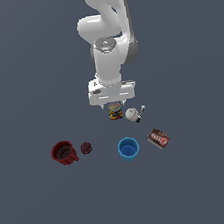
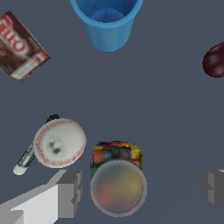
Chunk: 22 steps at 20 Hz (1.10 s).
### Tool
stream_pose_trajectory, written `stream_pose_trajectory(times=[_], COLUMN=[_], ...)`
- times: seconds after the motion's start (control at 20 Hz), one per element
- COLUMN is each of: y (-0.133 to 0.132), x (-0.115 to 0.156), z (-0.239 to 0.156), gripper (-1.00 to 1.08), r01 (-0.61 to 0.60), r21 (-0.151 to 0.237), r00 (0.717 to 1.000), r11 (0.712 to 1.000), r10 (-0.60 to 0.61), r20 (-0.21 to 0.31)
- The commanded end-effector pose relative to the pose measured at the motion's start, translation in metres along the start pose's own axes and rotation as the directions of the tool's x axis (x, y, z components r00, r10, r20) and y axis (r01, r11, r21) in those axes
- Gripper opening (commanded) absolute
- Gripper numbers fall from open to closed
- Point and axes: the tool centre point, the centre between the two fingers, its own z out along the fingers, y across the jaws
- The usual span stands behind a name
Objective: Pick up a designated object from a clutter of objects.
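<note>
While its fingers [image 2: 65, 192] are standing wide apart, the tool [image 2: 140, 190] is straddling the candy jar [image 2: 117, 177] without gripping it, the white ball [image 2: 59, 142] sitting just beside.

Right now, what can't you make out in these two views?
- Candy jar base: hidden by its own lid in the wrist view; in view but small in the exterior view.
- Marker: mostly behind the white ball in the wrist view; too small to read in the exterior view.
- Dark reddish ball: cut off by the wrist frame edge.
- Red mug: exterior view only; contents too small.
- Brown box print: cut by the edge.
</note>
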Motion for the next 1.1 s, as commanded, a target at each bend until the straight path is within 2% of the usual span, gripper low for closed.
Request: stream_pose_trajectory(times=[0.0,0.45,1.05], y=[-0.004,-0.012,-0.012], x=[-0.013,-0.038,-0.040], z=[0.012,0.033,0.046], gripper=[1.00,1.00,1.00], r01=[0.011,0.033,0.034], r21=[0.000,0.000,0.000], r00=[1.000,0.999,0.999], r11=[1.000,0.999,0.999], r10=[-0.011,-0.033,-0.034], r20=[-0.002,-0.002,-0.002])
